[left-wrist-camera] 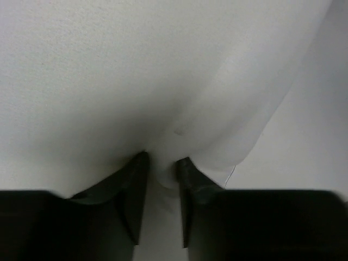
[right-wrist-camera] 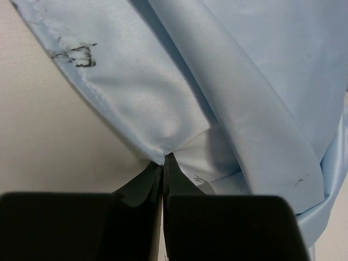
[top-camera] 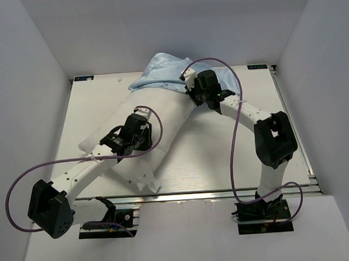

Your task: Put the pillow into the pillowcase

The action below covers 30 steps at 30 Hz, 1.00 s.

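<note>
Fingers of the left gripper (left-wrist-camera: 163, 157) pinched a fold of the pillow (left-wrist-camera: 136, 81). The right gripper (right-wrist-camera: 163, 159) was clamped shut on the pillowcase (right-wrist-camera: 163, 103) hem.

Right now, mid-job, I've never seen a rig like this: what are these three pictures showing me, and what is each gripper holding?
These are two robot arms bolted at the near edge of a table. The overhead picture looks down from behind them. The other two come from a camera on each wrist, with that gripper's dark fingers at the bottom. On the table lies a white pillow, its far end meeting a crumpled light blue pillowcase. The left gripper pinches a fold of the pillow. The right gripper is shut on the pillowcase's edge.
</note>
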Tool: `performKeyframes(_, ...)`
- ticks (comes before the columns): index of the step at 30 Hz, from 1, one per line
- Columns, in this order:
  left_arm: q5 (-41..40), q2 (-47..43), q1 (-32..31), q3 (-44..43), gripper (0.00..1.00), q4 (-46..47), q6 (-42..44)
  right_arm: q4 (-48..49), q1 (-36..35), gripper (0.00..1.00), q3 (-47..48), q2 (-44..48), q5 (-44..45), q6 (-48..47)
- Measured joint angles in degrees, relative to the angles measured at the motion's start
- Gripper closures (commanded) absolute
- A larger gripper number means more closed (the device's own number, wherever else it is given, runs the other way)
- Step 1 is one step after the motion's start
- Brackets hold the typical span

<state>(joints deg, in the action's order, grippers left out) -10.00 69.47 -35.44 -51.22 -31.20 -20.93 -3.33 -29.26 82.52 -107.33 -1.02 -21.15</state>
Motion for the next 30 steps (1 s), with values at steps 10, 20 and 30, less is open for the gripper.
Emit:
performKeyframes(10, -0.3, 5.0, 0.0, -3.0, 0.91, 0.6, 2.6, -10.2, -3.4, 1.0, 4.8, 2.6, -8.2, 1.4)
performKeyframes(20, -2.6, 6.3, 0.4, -13.5, 0.94, -4.3, 6.8, -20.5, -7.9, 1.0, 17.7, 3.1, -14.5, 5.3)
performKeyframes(30, -3.8, -0.5, 1.1, -27.6, 0.95, 1.5, 8.9, -20.7, -4.8, 1.0, 26.7, 4.8, -21.8, 11.8)
